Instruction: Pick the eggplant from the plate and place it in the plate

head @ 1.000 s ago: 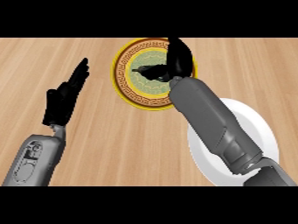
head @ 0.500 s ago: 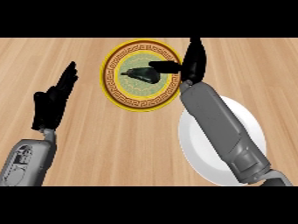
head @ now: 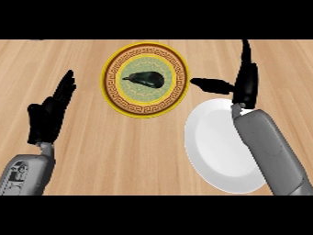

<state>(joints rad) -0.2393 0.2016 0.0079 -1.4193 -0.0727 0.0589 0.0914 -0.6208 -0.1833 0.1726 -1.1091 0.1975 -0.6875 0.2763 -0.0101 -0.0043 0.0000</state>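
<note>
Wooden counter, head view: dark eggplant lies at centre of round gold-rimmed patterned plate near far edge. Plain white plate sits nearer, to its right, well apart from eggplant. Right hand spread, thumb out sideways, empty (above white plate's far rim). Left hand spread, fingers straight, toward counter's left side.

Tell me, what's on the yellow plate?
A dark eggplant lies in the middle of the patterned yellow plate. Nothing else sits on it. The bit of pattern right under the eggplant is hidden. No hand touches it.
</note>
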